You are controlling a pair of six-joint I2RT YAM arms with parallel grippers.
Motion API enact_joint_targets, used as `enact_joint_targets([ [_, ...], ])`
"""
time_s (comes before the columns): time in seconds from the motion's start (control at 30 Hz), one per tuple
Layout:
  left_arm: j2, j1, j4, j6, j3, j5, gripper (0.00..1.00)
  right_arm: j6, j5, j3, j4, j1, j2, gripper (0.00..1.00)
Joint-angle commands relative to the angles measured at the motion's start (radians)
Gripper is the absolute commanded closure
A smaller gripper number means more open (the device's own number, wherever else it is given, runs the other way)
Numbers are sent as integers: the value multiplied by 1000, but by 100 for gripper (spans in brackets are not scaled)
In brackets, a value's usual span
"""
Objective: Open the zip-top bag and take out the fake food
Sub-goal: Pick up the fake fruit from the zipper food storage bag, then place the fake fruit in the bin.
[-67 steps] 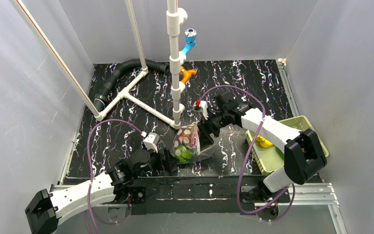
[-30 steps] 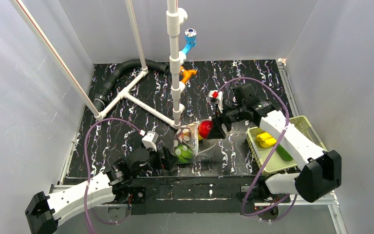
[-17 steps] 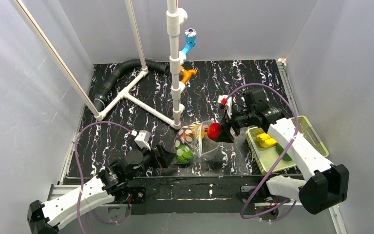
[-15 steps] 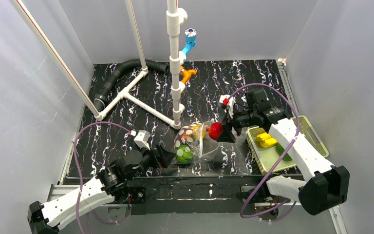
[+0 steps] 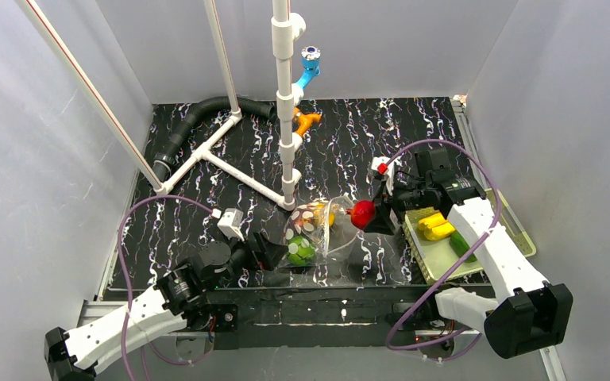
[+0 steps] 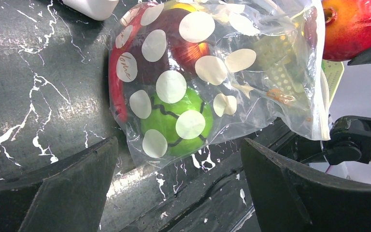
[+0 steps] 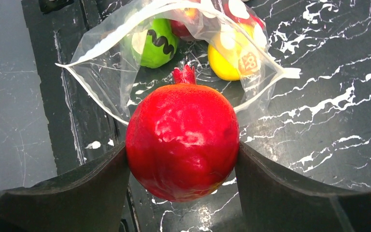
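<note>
From above, the bag (image 5: pixel 314 232) is lying on the bench (image 5: pixel 413 143) between the 2 arms, its long axis running across from left to right and its open mouth facing the right arm. The right fingers (image 5: pixel 383 222) are clamping a red pomegranate (image 5: pixel 363 213) just past that mouth, clear of the plastic. The basket (image 5: pixel 438 260) is sitting just beside them on their right, already holding a banana (image 5: pixel 434 228) and a green piece (image 5: pixel 462 243). The left fingers (image 5: pixel 270 251) are standing wide apart near the bag's closed end, gripping nothing. In the left wrist view the bag is lying just ahead of the spread fingers, not between them, and a green ball (image 6: pixel 174 121) and a dark red piece (image 6: pixel 171 31) are showing through its dotted face. In the right wrist view the pomegranate is filling the gap between the fingers, its crown pointing at the bag. The bag's mouth is gaping toward the camera with the green ball and a yellow ball (image 7: pixel 222 63) inside. I judge that the fruit in hand is going to the basket, so the coming move is turning on that short sideways stretch to the right. The right arm is the nearer one for it, and also for the bag's mouth, where at least 3 pieces are waiting.
</note>
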Motion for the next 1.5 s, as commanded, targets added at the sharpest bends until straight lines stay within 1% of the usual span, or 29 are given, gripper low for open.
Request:
enact_joint_targets([
  [0.0,3,-4,-17,3,38,3,2,-47,-37,4,-40,-41,-26,83],
  [0.37,-8,-5,-34,3,41,0,2,-75,-40,-11,-73,-126,-53,82],
  [0.57,-9,-5,-40,6,42,0,2,-64,-37,-14,-60,-184,-72,82],
  [0.77,-15,-5,-49,9,42,-5,2,-33,15,-22,-30,-243,-84,81],
  [0.8,-17,-5,-57,10,43,-9,2,-26,33,-28,-22,-270,-90,80],
  [0.87,-21,-5,-64,18,44,-16,2,8,73,-38,14,-361,-102,79],
  [1.07,-51,-5,-91,21,38,-23,2,56,152,-38,48,-440,-87,79],
  [1.47,-71,-5,-99,19,26,-25,2,88,233,-36,63,-509,-61,79],
])
